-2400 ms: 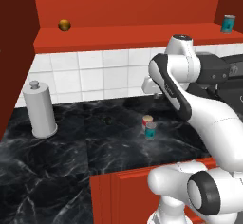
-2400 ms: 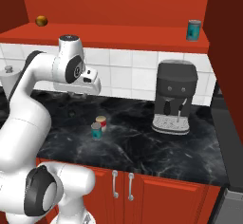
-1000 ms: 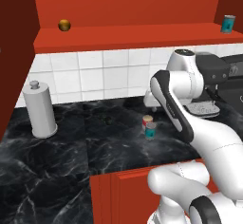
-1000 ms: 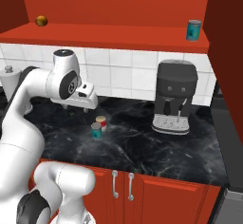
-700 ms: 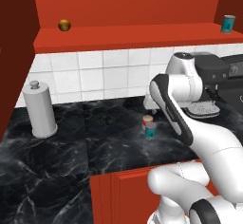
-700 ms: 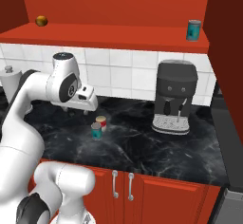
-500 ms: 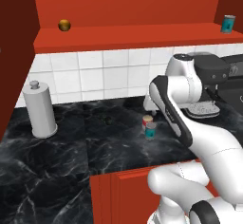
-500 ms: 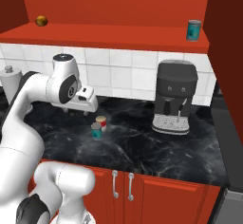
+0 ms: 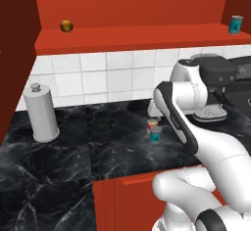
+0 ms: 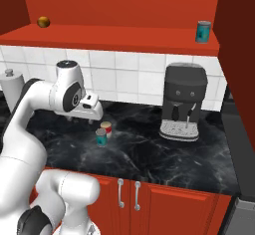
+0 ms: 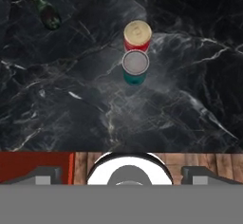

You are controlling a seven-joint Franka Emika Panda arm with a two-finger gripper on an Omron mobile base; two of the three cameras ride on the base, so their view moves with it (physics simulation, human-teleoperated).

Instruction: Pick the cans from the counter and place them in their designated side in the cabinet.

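Note:
Two cans stand touching on the black marble counter (image 9: 59, 161): a red can (image 9: 153, 123) (image 10: 106, 128) (image 11: 137, 35) with a cream top, and a teal can (image 9: 155, 136) (image 10: 101, 137) (image 11: 135, 66) with a silvery top in front of it. My gripper (image 10: 85, 120) hangs just in front of and above them, pointing down. It is open, with nothing between the fingers. In the hand view both cans lie ahead of the fingertips (image 11: 45, 174). Another teal can (image 9: 235, 24) (image 10: 202, 31) stands at the right end of the red cabinet shelf (image 9: 137, 36).
A small golden-brown ball (image 9: 66, 26) (image 10: 44, 22) rests at the shelf's left end. A tall grey cylinder with a knob (image 9: 41, 112) stands at the counter's left. A dark coffee machine (image 10: 183, 102) stands at the right. A small dark green object (image 9: 111, 124) (image 11: 49, 14) lies on the counter.
My hand has sunk a little towards the two cans on the counter. The cans have not moved and the jaws have stayed wide.

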